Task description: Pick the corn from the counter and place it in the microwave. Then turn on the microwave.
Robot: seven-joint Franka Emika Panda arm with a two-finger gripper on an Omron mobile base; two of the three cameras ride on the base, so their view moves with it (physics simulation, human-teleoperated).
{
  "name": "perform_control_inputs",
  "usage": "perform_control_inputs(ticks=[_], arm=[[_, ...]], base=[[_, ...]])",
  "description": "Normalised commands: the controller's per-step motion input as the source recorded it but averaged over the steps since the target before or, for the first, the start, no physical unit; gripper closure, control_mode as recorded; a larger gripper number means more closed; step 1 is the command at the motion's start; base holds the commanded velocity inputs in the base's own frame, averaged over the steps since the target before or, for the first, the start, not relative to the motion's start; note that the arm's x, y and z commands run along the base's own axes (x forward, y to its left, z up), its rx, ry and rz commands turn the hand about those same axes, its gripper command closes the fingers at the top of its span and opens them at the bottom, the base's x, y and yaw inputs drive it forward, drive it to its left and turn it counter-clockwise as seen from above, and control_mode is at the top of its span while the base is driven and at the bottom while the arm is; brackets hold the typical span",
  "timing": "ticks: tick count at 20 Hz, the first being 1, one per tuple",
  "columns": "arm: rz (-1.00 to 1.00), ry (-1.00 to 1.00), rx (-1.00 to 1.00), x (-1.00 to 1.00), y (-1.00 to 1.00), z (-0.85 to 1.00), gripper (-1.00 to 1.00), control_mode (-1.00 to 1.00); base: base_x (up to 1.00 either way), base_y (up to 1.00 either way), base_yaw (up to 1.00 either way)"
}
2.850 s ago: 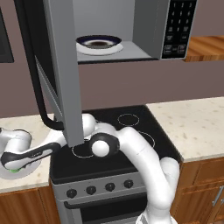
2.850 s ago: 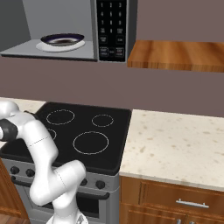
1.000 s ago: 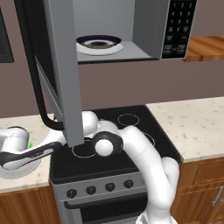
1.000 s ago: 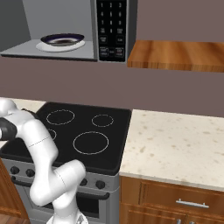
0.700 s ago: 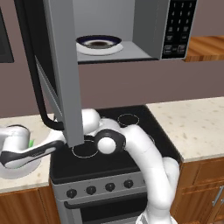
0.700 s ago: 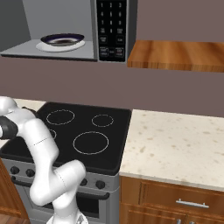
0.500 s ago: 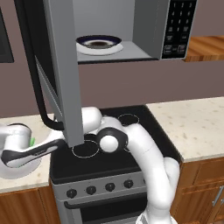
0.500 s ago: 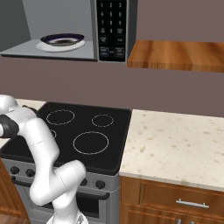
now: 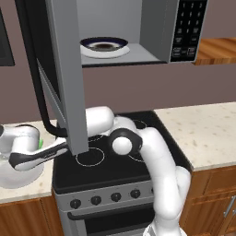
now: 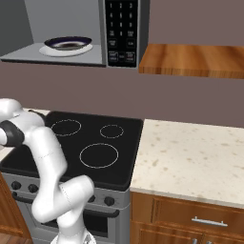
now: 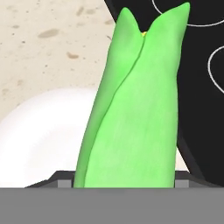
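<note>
The corn (image 11: 135, 100), bright green in its husk, stands between my dark fingertips (image 11: 59, 181) in the hand view, with a white plate (image 11: 39, 135) and the beige counter (image 11: 48, 39) below it. In the left base view my gripper (image 9: 44, 146) is shut on the corn (image 9: 40, 142), just above the white plate (image 9: 18, 176) left of the stovetop. The microwave (image 9: 152, 32) hangs above with its door (image 9: 64, 69) swung wide open toward me. The door's lower edge sits right beside my hand.
A plate with a dark bowl (image 9: 104, 46) sits inside the microwave. Its black keypad (image 9: 186, 27) is at the right. The black stovetop (image 10: 90, 143) lies below, with beige counter (image 10: 190, 152) to its right and a wooden shelf (image 10: 190, 59) above that.
My hand has risen slightly and shifted right with the corn, away from the white plate. The microwave door and the base have not moved.
</note>
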Motion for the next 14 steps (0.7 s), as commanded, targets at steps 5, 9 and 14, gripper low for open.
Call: perform_control_inputs(ticks=[5, 9, 14], arm=[[-0.02, -0.03, 0.0, 0.16, -0.35, 0.06, 1.0, -1.0], [-0.02, -0.03, 0.0, 0.13, -0.35, 0.08, 1.0, -1.0], [-0.03, -0.03, 0.0, 0.11, -0.35, 0.09, 1.0, -1.0]], base=[[0.0, 0.0, 0.0], [0.0, 0.0, 0.0], [0.0, 0.0, 0.0]])
